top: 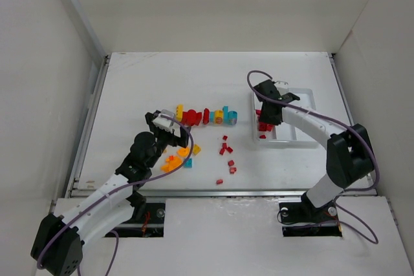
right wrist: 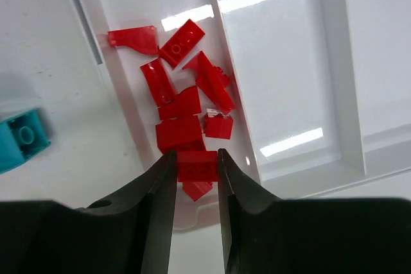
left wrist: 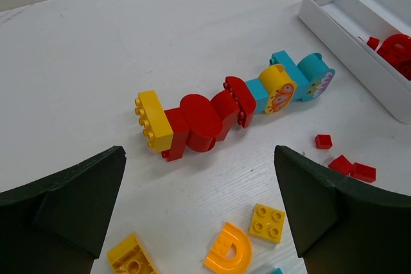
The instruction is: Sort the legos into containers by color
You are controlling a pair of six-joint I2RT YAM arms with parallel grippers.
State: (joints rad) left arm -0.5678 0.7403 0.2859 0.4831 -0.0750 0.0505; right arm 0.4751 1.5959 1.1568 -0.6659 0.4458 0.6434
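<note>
right hand (right wrist: 196,165) grasping a red brick (right wrist: 196,163) right above the tray's (right wrist: 350,126) red pile (right wrist: 186,94): release low, lift straight. left hand (left wrist: 199,210) released.

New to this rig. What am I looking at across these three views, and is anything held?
Two robot arms are bolted at the near edge of a white table. The top view looks down from above and behind them; the other two come from a camera on each wrist, with that arm's own dark fingers in the frame.

On the table lie small red, yellow and cyan plastic bricks: a joined row of bricks, loose yellow pieces and tiny red pieces. At the right stands a shallow white tray with three compartments; only its left compartment has bricks, all red.

The left gripper is open, empty, near the row. The right gripper, over the tray, pinches a small red brick.
</note>
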